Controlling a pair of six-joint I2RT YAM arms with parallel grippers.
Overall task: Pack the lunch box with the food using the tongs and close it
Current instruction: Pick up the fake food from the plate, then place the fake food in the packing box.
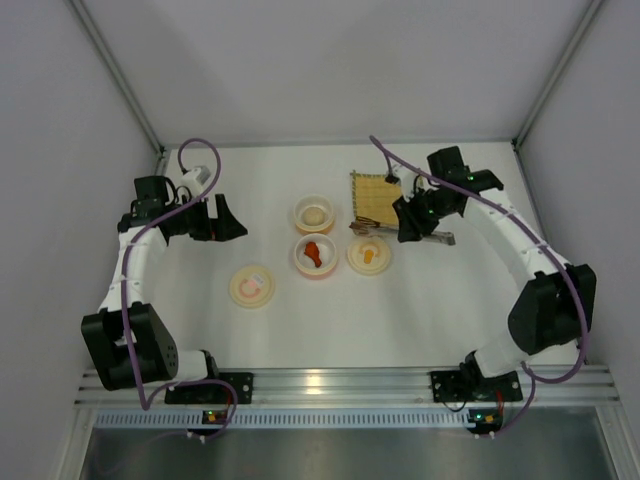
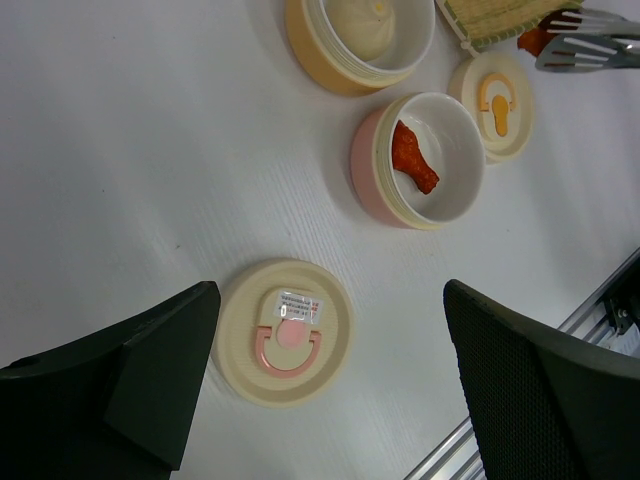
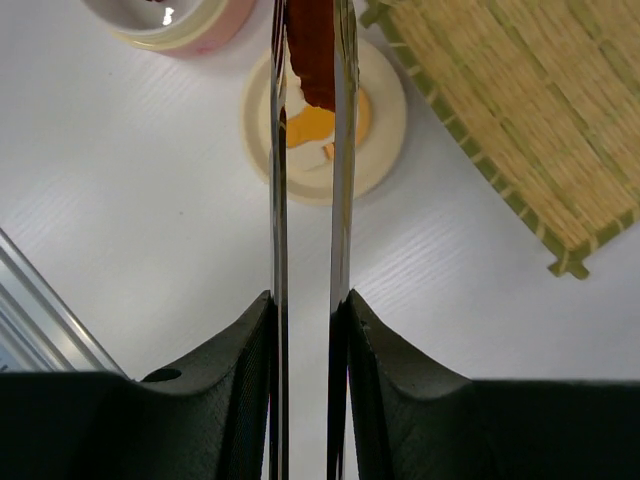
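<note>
My right gripper (image 3: 310, 310) (image 1: 405, 222) is shut on the silver tongs (image 3: 343, 180) (image 1: 440, 238), its pads pressing both arms. The tongs' tips pinch a red-orange food piece (image 3: 312, 50) (image 2: 535, 40) above the cream lid with the orange mark (image 3: 325, 130) (image 1: 369, 255). Another red-orange piece (image 2: 412, 160) lies in the pink lunch box bowl (image 1: 314, 255). The off-white ball (image 2: 365, 30) sits in the yellow-orange bowl (image 1: 314, 213). My left gripper (image 2: 330, 295) (image 1: 228, 220) hangs open above the table, left of the bowls, holding nothing.
A cream lid with a pink mark (image 2: 285, 332) (image 1: 252, 286) lies below my left gripper. The yellow woven mat (image 3: 520, 120) (image 1: 378, 197) lies at the back, right of the bowls. The aluminium rail (image 1: 330, 382) runs along the near table edge.
</note>
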